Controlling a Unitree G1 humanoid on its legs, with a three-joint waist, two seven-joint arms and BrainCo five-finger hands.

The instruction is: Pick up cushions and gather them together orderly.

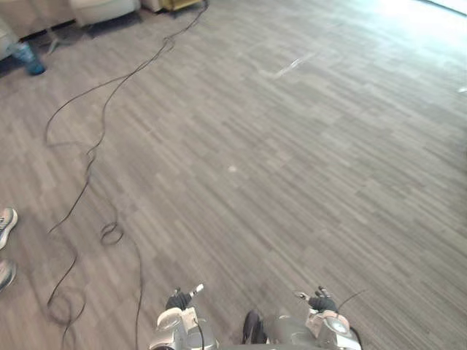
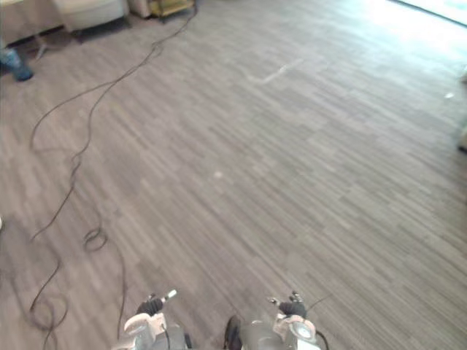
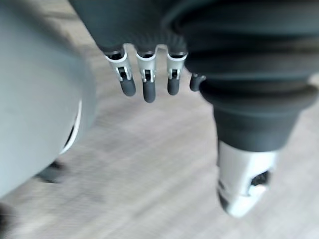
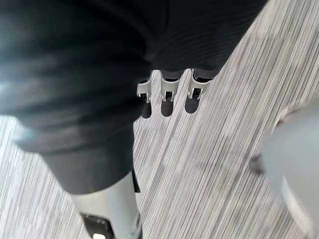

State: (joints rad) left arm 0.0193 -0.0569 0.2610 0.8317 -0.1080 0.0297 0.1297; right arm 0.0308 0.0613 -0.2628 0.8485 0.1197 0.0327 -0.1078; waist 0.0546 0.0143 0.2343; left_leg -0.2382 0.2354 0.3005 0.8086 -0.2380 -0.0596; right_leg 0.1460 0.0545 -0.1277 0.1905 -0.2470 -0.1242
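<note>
My left hand (image 3: 148,82) hangs over the grey wood-pattern floor (image 1: 292,182). Its fingers are straight and relaxed, its thumb (image 3: 244,184) stands apart, and it holds nothing. My right hand (image 4: 168,97) hangs the same way above the striped floor, open and holding nothing. A pale upholstered piece (image 1: 102,9) stands far off at the back left edge of the eye views.
A person's shoes (image 1: 6,226) show at the left edge. A blue object (image 1: 29,58) sits on the floor at the back left, beside the pale furniture. A yellowish furniture base (image 1: 179,4) stands at the top. A small white scrap (image 1: 232,169) lies mid-floor.
</note>
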